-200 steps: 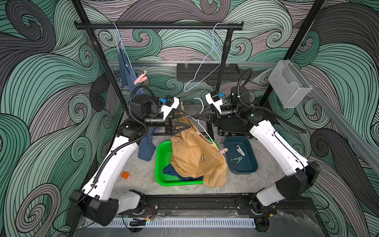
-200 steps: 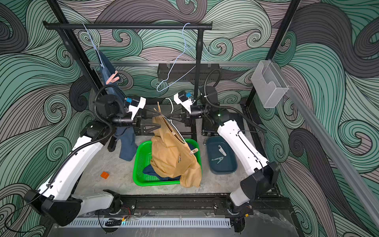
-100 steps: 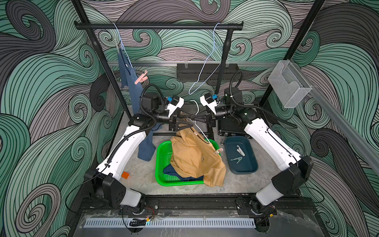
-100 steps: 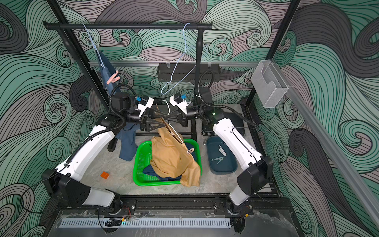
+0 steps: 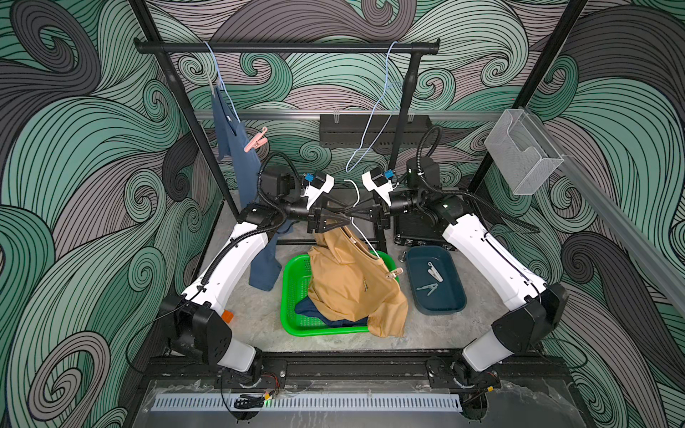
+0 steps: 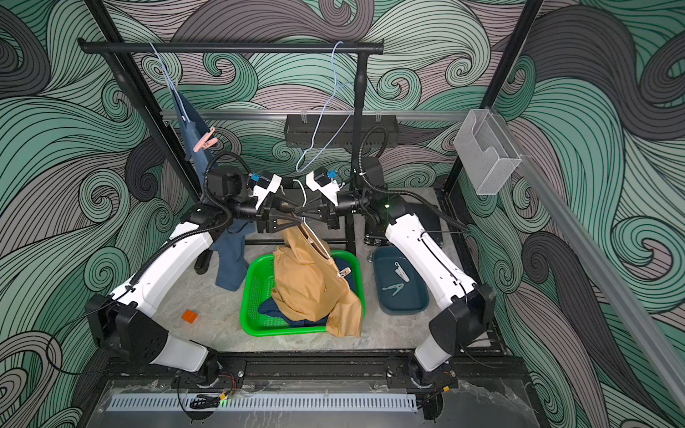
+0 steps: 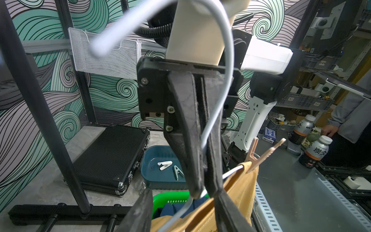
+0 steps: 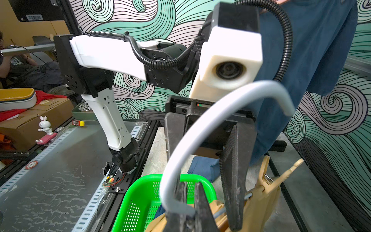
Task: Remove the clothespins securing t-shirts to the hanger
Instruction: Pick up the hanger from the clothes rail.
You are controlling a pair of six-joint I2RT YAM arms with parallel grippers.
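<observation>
1. The right pincer (image 7: 200,191) is clamped tight on the wire of a white hanger (image 7: 229,60), holding it above the green basket (image 5: 293,296).
2. The mustard t-shirt (image 5: 344,289) hangs from that hanger. Its lower part is draped into the basket and past its rim, over a navy t-shirt (image 5: 315,313).
3. The left pincer (image 5: 344,219) meets the right one tip to tip. Its jaws stand apart with mustard cloth between them, and I cannot make out a grip on anything.
4. A tan clothespin (image 8: 277,180) sits on the mustard shirt just beside a left finger, outside the jaws.
5. A second tan clothespin (image 5: 393,273) is clipped at the hanger's far shoulder.
6. A blue t-shirt (image 5: 237,155) hangs from the rail (image 5: 281,47) with a pink clothespin (image 5: 255,140) on it.
7. A white clothespin (image 5: 434,272) and a teal clothespin (image 5: 428,288) lie in the dark tray (image 5: 444,307) on the counter (image 5: 259,315).
</observation>
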